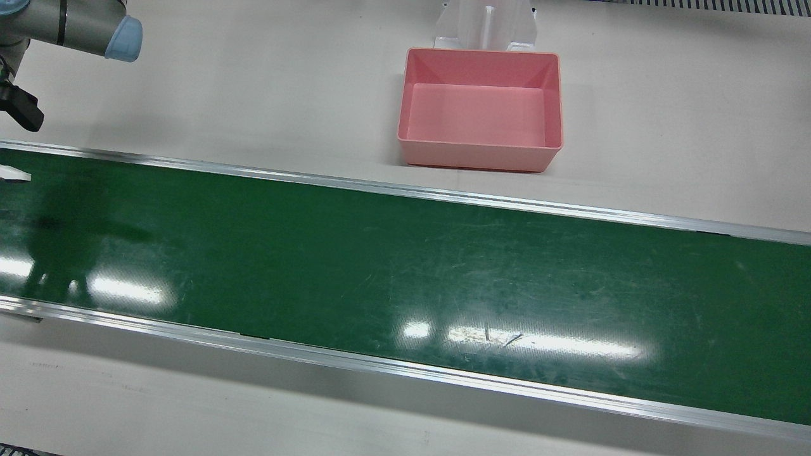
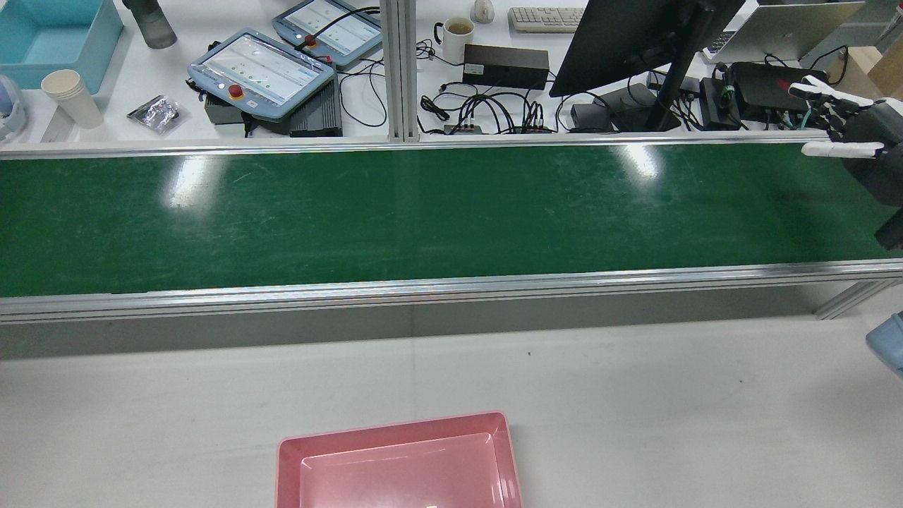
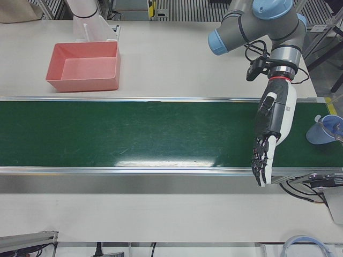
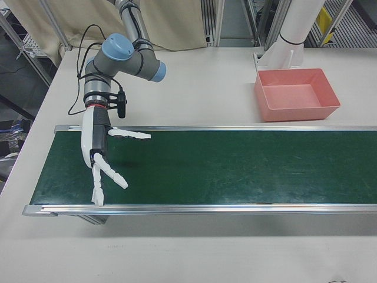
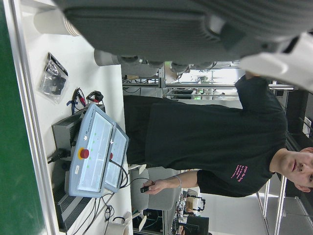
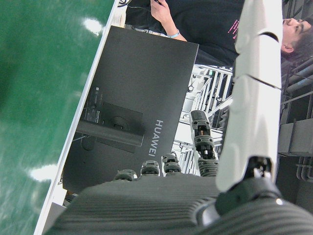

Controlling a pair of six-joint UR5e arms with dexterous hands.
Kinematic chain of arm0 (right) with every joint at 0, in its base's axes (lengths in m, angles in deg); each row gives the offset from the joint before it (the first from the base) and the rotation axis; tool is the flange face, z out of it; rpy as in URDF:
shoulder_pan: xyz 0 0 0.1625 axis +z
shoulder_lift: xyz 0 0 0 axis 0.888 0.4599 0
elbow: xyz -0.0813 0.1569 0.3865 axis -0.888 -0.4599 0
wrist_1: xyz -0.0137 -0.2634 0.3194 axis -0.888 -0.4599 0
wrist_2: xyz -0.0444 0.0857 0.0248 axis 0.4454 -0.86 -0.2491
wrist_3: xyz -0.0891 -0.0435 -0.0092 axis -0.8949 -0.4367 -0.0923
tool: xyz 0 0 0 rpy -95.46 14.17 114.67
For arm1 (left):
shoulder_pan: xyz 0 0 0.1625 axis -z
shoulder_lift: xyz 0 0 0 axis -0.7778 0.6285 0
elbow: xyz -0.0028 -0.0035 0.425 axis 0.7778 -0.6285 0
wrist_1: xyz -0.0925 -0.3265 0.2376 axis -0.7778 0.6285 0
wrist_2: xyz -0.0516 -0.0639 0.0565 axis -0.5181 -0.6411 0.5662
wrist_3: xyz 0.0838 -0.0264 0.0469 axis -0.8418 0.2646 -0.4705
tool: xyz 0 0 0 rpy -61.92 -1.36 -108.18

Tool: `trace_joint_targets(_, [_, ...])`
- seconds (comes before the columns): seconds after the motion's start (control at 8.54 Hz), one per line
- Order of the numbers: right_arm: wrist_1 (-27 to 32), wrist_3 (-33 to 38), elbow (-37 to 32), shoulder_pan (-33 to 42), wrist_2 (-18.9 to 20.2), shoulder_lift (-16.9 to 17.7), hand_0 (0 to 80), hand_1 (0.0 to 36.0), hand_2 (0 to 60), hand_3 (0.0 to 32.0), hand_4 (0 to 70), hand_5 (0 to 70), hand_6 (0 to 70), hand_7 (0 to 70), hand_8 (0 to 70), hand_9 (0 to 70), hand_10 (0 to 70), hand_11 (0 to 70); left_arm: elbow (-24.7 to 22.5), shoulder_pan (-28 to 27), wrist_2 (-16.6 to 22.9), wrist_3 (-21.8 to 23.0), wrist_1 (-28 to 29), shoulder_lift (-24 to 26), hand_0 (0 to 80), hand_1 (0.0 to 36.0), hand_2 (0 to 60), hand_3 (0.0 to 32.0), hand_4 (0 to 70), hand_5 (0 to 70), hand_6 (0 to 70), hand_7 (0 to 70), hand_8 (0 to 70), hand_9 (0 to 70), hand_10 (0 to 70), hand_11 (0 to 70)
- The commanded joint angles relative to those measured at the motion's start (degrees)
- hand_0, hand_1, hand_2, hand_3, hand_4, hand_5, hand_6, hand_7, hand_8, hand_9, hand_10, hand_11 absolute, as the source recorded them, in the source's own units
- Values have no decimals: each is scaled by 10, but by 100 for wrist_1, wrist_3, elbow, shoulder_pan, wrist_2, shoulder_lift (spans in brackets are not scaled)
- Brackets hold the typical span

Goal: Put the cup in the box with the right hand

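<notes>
The pink box (image 1: 481, 158) stands empty on the white table behind the green belt (image 1: 405, 266); it also shows as the pink box (image 4: 297, 109) and pink box (image 3: 83, 84). No cup lies on the belt. A stack of paper cups (image 2: 70, 99) stands on the desk beyond the belt. My right hand (image 4: 103, 159) hovers over the belt's far end from the box, fingers spread, holding nothing; the same right hand (image 2: 846, 134) sits at the rear view's right edge. My left hand (image 3: 268, 139) hangs over the belt's opposite end, fingers straight and pointing out nearly level, empty.
A light-blue container (image 3: 324, 130) sits past the belt's end near my left hand. The desk beyond the belt carries teach pendants (image 2: 261, 70), a mug (image 2: 455, 35), cables and a monitor (image 2: 635, 35). A person in a black shirt (image 5: 210, 142) stands there.
</notes>
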State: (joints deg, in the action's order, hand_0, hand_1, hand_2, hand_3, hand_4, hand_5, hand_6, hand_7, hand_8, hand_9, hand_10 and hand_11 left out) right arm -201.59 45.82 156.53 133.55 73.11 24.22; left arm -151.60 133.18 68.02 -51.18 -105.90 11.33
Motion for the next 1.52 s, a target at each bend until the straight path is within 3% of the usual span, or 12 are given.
trace_joint_targets(0.0, [0, -1, -15, 0, 0, 0, 571, 246, 53, 0, 61, 72, 41, 92, 41, 27, 0, 0, 0, 6, 0, 0, -2, 0, 0, 0, 0, 0, 0, 0, 0, 0, 0, 0, 0, 0])
trace_joint_targets(0.47, [0, -1, -7, -9, 0, 0, 568, 244, 54, 0, 58, 72, 41, 89, 42, 28, 0, 0, 0, 6, 0, 0, -2, 0, 0, 0, 0, 0, 0, 0, 0, 0, 0, 0, 0, 0])
trace_joint_targets(0.7, [-9, 8, -24, 0, 0, 0, 454, 128, 106, 0, 31, 35, 21, 36, 32, 7, 0, 0, 0, 6, 0, 0, -2, 0, 0, 0, 0, 0, 0, 0, 0, 0, 0, 0, 0, 0])
trace_joint_targets(0.82, [-9, 8, -24, 0, -9, 0, 450, 122, 103, 0, 34, 35, 17, 14, 40, 5, 0, 0, 0, 6, 0, 0, -2, 0, 0, 0, 0, 0, 0, 0, 0, 0, 0, 0, 0, 0])
trace_joint_targets(1.05, [-17, 8, -24, 0, 0, 9, 453, 125, 101, 0, 34, 36, 18, 17, 40, 6, 0, 0, -9, 6, 0, 0, -2, 0, 0, 0, 0, 0, 0, 0, 0, 0, 0, 0, 0, 0])
trace_joint_targets(1.17, [-26, 8, -7, -9, 0, 9, 473, 152, 89, 0, 35, 42, 22, 30, 31, 6, 0, 0, -9, 6, 0, 0, -2, 0, 0, 0, 0, 0, 0, 0, 0, 0, 0, 0, 0, 0])
trace_joint_targets(1.29, [-35, -1, -7, -9, 0, 9, 523, 202, 41, 0, 12, 59, 24, 23, 25, 0, 0, 0, -9, 6, 0, 0, -2, 0, 0, 0, 0, 0, 0, 0, 0, 0, 0, 0, 0, 0])
trace_joint_targets(1.41, [-52, 8, 2, -9, 0, 9, 526, 207, 38, 0, 9, 60, 19, 2, 18, 0, 0, 0, -9, 6, 0, 0, -2, 0, 0, 0, 0, 0, 0, 0, 0, 0, 0, 0, 0, 0])
